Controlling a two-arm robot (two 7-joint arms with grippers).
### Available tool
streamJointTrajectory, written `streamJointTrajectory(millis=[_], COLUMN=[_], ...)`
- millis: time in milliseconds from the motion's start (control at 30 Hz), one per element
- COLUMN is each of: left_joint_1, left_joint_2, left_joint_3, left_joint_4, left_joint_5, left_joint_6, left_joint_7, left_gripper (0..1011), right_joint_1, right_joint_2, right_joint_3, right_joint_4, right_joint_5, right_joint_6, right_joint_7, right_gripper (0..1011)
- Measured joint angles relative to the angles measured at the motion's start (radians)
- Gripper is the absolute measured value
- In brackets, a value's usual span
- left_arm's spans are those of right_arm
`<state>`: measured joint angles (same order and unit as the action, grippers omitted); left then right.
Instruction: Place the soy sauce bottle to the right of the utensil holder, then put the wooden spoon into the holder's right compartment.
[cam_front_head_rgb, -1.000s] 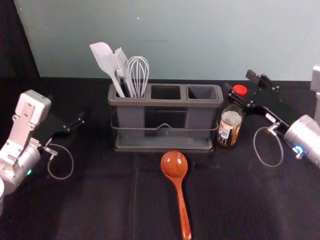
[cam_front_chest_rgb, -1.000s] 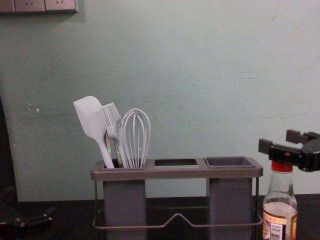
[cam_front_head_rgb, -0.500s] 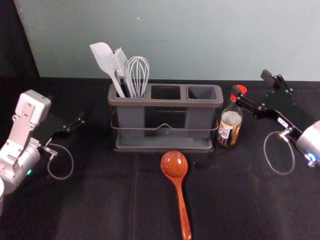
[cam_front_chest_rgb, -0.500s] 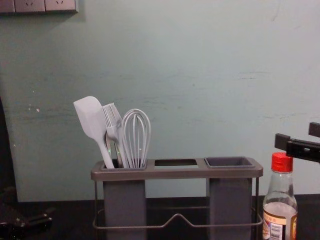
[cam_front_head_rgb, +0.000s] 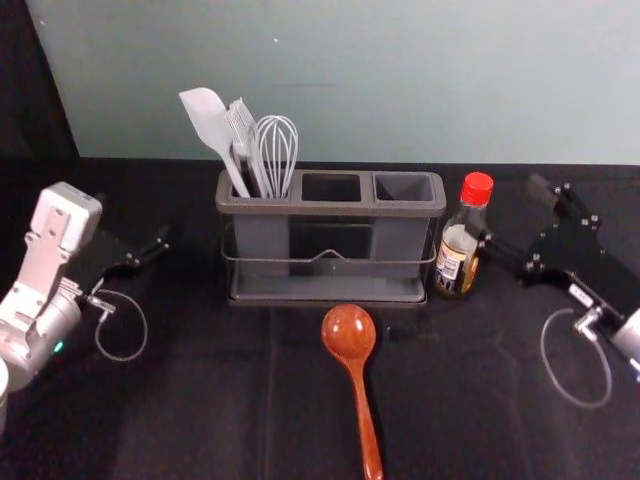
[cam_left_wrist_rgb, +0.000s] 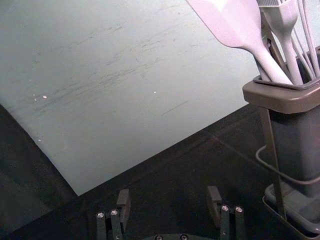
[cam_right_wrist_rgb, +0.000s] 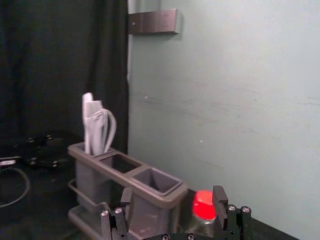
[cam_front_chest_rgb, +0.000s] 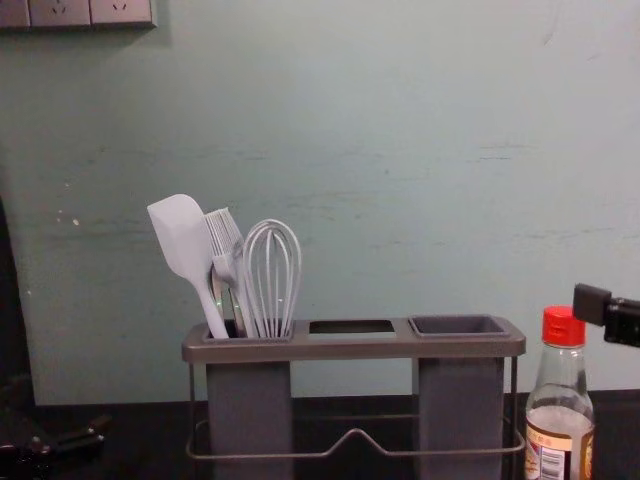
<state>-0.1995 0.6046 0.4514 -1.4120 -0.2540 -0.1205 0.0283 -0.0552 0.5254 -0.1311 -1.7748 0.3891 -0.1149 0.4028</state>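
Note:
Just right of the utensil holder, the soy sauce bottle stands upright with its red cap on. My right gripper is open and empty, beside the bottle on its right; in the right wrist view the right gripper has its fingers apart, with the bottle's red cap beyond them. The wooden spoon lies on the table in front of the holder, bowl toward it. My left gripper is parked at the left; in the left wrist view the left gripper is open and empty.
A white spatula, a brush and a whisk stand in the holder's left compartment, while its middle and right compartments are empty. Behind the black-covered table rises a pale wall.
My right gripper has drawn back from the bottle, toward the right, exposing the red cap. The bottle, spoon and left arm have stayed still.

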Motion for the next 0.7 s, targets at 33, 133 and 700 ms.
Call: streamJointTrajectory(millis=[33, 133, 700], left_joint_1=[0.0, 0.0, 0.0], left_joint_2=[0.0, 0.0, 0.0], left_joint_3=[0.0, 0.0, 0.0], left_joint_4=[0.0, 0.0, 0.0], left_joint_5=[0.0, 0.0, 0.0], left_joint_6=[0.0, 0.0, 0.0], left_joint_7=[0.0, 0.0, 0.0], left_gripper=[1005, 1005, 1005], right_joint_1=[-0.015, -0.036, -0.099], right_joint_2=[0.004, 0.009, -0.001], right_joint_3=[0.0, -0.004, -0.103], right_joint_4=[-0.015, -0.034, -0.099], right_joint_5=[-0.004, -0.009, -0.085], right_joint_6=[-0.001, -0.003, 0.157], right_joint_7=[0.004, 0.01, -0.05], right_gripper=[1004, 1004, 1004])
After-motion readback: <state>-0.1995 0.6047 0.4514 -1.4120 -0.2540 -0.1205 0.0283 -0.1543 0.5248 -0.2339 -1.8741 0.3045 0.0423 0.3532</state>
